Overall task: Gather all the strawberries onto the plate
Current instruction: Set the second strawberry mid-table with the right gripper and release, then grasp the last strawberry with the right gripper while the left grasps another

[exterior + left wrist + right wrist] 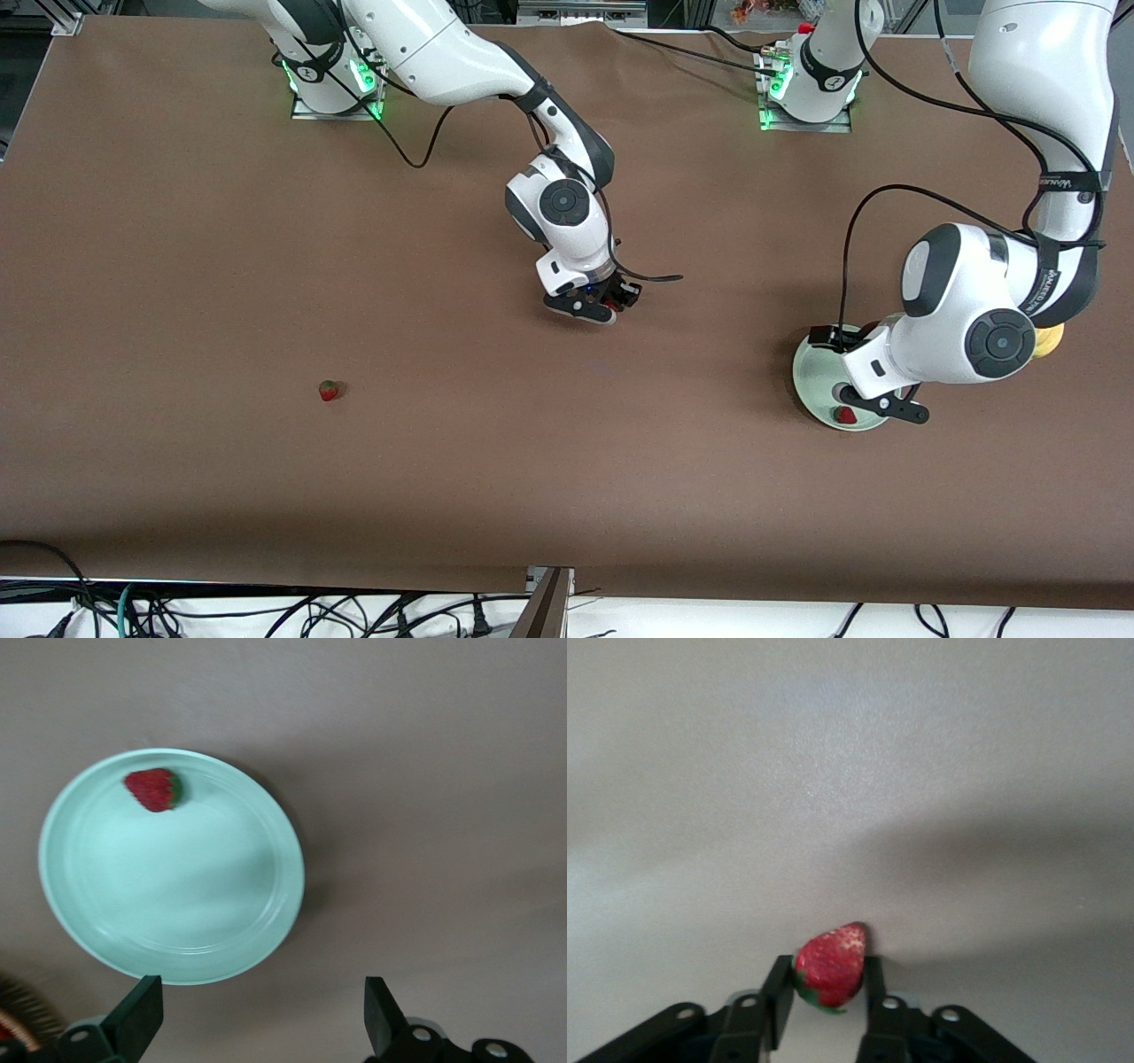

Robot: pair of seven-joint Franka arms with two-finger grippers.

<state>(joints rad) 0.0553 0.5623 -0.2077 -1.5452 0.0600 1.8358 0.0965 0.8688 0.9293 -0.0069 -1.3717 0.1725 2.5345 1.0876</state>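
One of three berries lying in the plate [811, 377] already: a berry [154, 788] resting just inside the rim, on the side nearer the front camera, seen also in the front view [847, 414]. Plate sitting toward the left arm's end of the worktop, roughly midway between the robots' edge and the camera's edge.

Second berry [830, 966] between the fingers [778, 1001] of the right gripper [603, 307], now opening, seen against bare worktop near the middle, well apart from the plate. Cannot tell from these views whether the berry is touching the surface or lifted clear.

Third berry [329, 390] lying untouched on the worktop, toward the right arm's end and nearer the camera's edge than the right gripper, well apart from everything else.

Left gripper [257, 1014] hovering above the plate's edge, released, fingers spread wide with nothing between them; on the move.

Judging progress at about a third: one delivered, one being let go near the middle, one not yet reached. Remaining, most likely: carrying the second berry across to the plate, then fetching the last. Something yellow [1048, 342] and a bit of wicker [18, 1014] showing beside the plate, mostly hidden by the left arm.
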